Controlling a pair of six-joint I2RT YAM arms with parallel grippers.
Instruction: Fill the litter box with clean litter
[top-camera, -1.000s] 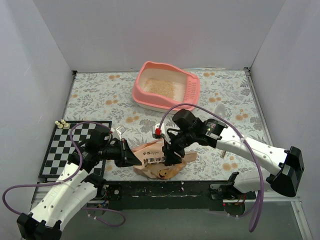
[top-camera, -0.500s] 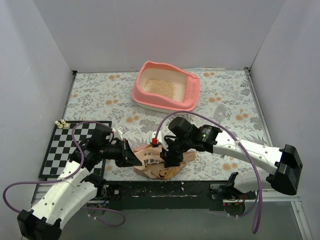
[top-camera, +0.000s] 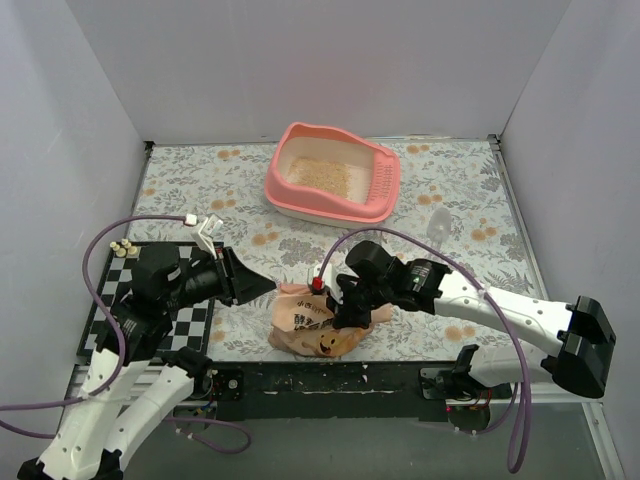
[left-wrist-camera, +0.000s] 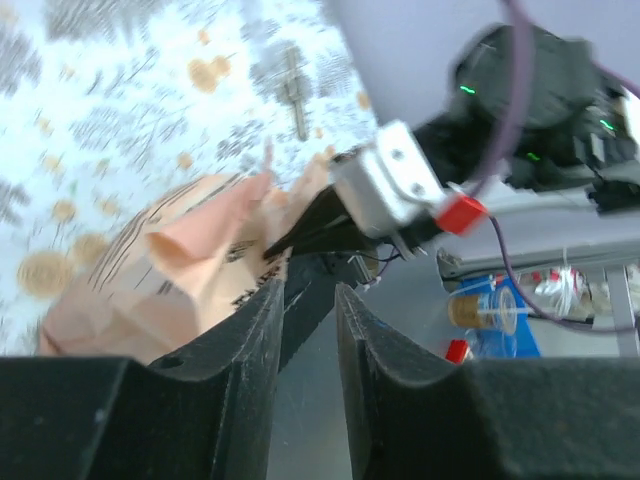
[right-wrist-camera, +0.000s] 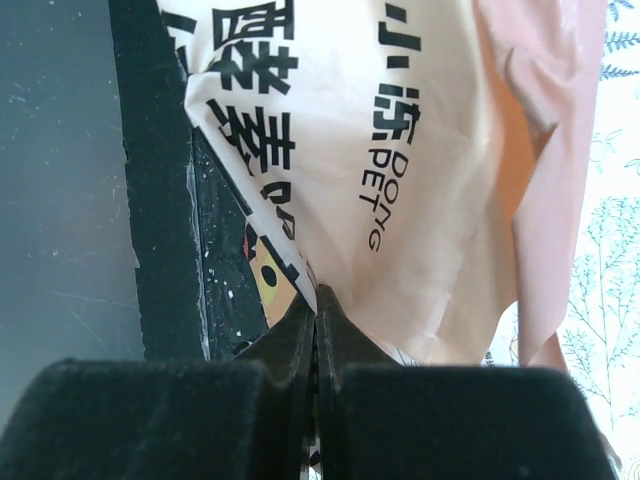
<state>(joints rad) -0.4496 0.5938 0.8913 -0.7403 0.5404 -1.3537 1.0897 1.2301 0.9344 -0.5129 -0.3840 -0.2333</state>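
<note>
Worktop: floral cover. Checkerboard at 8 o'clock, partly under the left arm, with small pale pieces at its far corner. Orange-tan bag with dark print sits crumpled at 6 o'clock by the near edge, between the two arms.

Litter box at 12 o'clock, against the back wall. A patch of litter lies on its cream base. The box is well apart from both sets of fingers, at their 12 o'clock, with open worktop between.

Left fingers: slightly apart, nothing seen in the gap, tips at the bag's 10 o'clock edge. The arm rises over the checkerboard, wrist pointing toward 4 o'clock.

Right fingers: pressed together on the bag's edge. The arm lies low from 4 o'clock, wrist bent down onto the bag's 3 o'clock side.
</note>
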